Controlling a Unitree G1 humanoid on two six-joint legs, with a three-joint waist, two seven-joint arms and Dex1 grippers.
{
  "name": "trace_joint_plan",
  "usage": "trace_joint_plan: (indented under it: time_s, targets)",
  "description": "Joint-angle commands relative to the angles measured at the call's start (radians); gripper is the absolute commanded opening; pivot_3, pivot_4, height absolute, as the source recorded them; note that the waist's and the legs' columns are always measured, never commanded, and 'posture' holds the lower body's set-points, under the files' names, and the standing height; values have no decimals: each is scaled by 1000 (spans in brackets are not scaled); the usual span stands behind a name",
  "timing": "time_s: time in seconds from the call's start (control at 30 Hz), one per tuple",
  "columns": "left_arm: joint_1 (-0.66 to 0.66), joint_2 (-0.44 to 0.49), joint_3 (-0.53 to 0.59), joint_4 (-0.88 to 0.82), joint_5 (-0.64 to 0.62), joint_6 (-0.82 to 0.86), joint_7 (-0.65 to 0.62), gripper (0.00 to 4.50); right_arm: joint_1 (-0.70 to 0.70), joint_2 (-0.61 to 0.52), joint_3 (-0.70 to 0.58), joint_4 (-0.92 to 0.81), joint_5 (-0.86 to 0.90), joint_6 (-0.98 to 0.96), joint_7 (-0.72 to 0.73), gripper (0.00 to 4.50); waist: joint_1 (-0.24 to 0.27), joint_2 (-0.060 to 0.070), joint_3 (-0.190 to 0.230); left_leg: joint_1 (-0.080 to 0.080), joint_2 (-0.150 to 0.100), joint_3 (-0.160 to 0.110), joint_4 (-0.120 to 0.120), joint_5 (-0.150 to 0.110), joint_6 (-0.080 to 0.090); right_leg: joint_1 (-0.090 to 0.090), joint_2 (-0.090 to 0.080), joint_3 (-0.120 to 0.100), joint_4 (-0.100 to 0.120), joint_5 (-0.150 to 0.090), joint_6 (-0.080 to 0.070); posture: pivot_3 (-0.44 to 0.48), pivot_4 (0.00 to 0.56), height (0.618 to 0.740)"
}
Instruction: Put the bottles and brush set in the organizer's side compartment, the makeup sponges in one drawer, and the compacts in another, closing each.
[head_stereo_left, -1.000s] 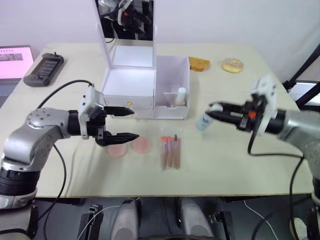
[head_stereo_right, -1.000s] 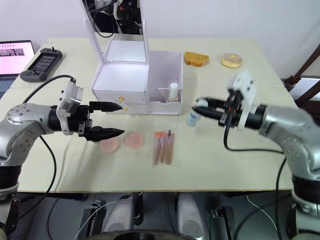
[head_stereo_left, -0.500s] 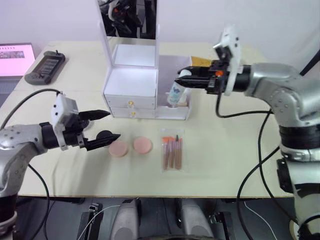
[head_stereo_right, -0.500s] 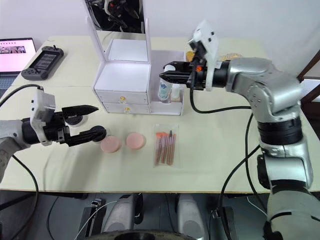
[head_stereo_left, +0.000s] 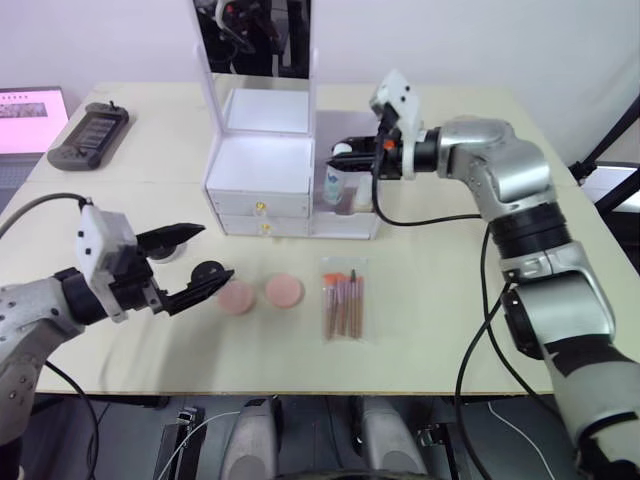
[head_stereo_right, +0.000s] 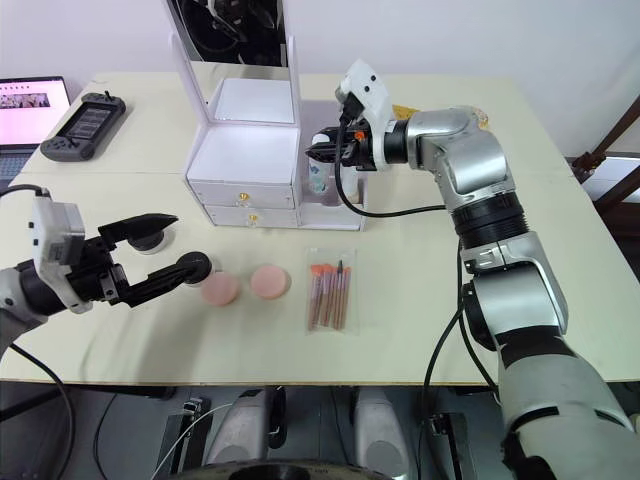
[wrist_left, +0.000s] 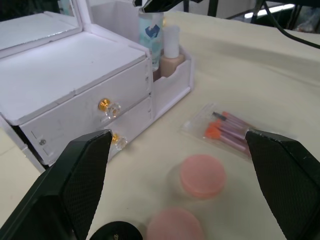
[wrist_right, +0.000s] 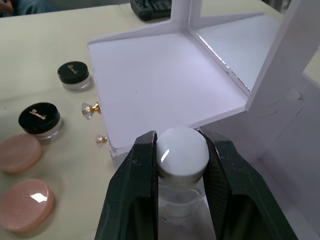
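The white organizer (head_stereo_left: 260, 170) stands mid-table with its mirror upright and both gold-knobbed drawers shut. My right gripper (wrist_right: 181, 140) is shut on the white cap of the clear, blue-labelled bottle (wrist_left: 150, 32). That bottle sits in the side compartment (head_stereo_left: 352, 190) beside the beige bottle (wrist_left: 170, 52). My left gripper (head_stereo_left: 205, 252) hangs open over the table, left of the two pink makeup sponges (head_stereo_left: 237, 297) (head_stereo_left: 284, 290). Two black compacts (wrist_right: 73, 72) (wrist_right: 40, 117) lie by its fingers. The brush set (head_stereo_left: 343, 305) lies in its clear sleeve in front of the organizer.
A handheld game console (head_stereo_left: 88, 135) and a laptop screen (head_stereo_left: 30, 108) sit at the far left of the table. My right arm reaches across the table's back right toward the organizer.
My right gripper carried the clear bottle from above the table on the right across and into the side compartment. My left gripper drew back from the drawers toward the near left, staying open.
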Motion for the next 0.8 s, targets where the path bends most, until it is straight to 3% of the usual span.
trace_joint_plan:
  time_s: [0.03,0.53,0.8]
  targets:
    - [-2,4,24,-32,-12,-23,16,4500,-53,31,-5,58,-57,-70,-7,700,0,0,0,0,0,0,0,0,0,0,0,0,0,0,0,0,150,738]
    - [-35,16,-24,-9,-6,-24,12,4500,-65,97,-14,199,-154,-127,23,700,-24,0,0,0,0,0,0,0,-1,0,0,0,1,0,0,0,150,738]
    - [-44,16,-39,-2,-1,-27,9,4500,-70,93,-37,199,-154,-148,36,4488,-25,0,0,0,0,0,0,0,-1,0,1,0,2,0,0,0,150,738]
